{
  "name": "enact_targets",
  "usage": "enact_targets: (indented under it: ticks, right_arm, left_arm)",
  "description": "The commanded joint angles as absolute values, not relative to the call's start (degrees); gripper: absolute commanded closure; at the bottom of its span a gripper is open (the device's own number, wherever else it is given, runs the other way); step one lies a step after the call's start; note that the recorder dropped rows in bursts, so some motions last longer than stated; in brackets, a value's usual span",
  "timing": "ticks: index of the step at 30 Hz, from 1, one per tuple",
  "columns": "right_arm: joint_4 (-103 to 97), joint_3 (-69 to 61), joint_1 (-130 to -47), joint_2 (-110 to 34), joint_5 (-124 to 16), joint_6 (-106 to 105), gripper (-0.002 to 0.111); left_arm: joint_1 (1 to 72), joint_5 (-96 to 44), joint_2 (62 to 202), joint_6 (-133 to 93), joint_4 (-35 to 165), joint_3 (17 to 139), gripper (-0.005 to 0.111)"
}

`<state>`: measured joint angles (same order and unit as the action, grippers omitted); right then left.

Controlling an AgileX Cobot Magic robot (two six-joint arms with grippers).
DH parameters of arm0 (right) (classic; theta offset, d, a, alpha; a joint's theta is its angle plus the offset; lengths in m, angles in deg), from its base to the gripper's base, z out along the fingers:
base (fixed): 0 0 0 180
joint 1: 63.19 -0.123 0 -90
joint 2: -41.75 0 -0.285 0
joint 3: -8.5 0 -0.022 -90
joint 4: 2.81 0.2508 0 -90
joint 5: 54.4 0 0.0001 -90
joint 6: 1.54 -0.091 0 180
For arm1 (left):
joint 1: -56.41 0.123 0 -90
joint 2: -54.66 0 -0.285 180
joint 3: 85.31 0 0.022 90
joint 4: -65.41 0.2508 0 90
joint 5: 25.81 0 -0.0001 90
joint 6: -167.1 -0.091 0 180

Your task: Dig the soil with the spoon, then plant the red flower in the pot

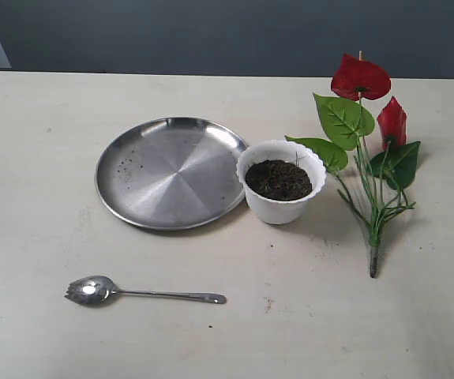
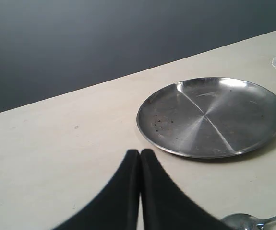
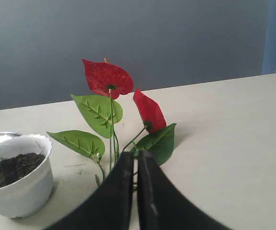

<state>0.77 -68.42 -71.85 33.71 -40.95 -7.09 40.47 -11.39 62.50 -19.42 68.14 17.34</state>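
The steel spoon (image 1: 144, 293) lies flat on the table near the front left, notched bowl to the left; its bowl edge (image 2: 246, 222) shows beside my left gripper (image 2: 139, 153), which is shut and empty. The white scalloped pot (image 1: 280, 192) stands upright at centre, filled with dark soil (image 1: 278, 178). The red flower (image 1: 369, 158) lies on the table to the pot's right, blooms far, stems near. My right gripper (image 3: 135, 157) is shut, empty, hovering before the flower (image 3: 110, 79), with the pot (image 3: 18, 184) off to one side. Neither gripper appears in the exterior view.
A large round steel plate (image 1: 171, 172) sits left of the pot, touching or nearly touching it, with a few dark specks on it. The same plate (image 2: 210, 116) lies ahead of my left gripper. A dark wall runs behind the table's far edge.
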Motion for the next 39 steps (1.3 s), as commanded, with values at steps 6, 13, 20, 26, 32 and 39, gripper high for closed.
enact_targets:
  ticks: [6,13,20,26,32,39]
  right_arm:
    - [0.4,-68.7,-72.1,34.0,-48.4,-7.7,0.104]
    - [28.2,-68.7,-72.2,34.0,-59.0,-15.6,0.104]
    - [32.5,-68.7,-72.3,34.0,-62.0,-15.6,0.104]
    - [32.5,-68.7,-72.3,34.0,-60.4,-15.7,0.104]
    - [32.5,-68.7,-72.3,34.0,-59.6,-15.7,0.104]
    - [32.5,-68.7,-72.3,34.0,-61.0,-15.7,0.104]
  left_arm:
    - [40.2,-12.1,62.4,-19.3,67.7,17.5,0.106]
    - [40.2,-12.1,62.4,-19.3,67.7,17.5,0.106]
    - [40.2,-12.1,62.4,-19.3,67.7,17.5,0.106]
    - [40.2,-12.1,62.4,-19.3,67.7,17.5,0.106]
    - [40.2,-12.1,62.4,-19.3,67.7,17.5,0.106]
    - [40.2,-12.1,62.4,-19.3,67.7,17.5,0.106]
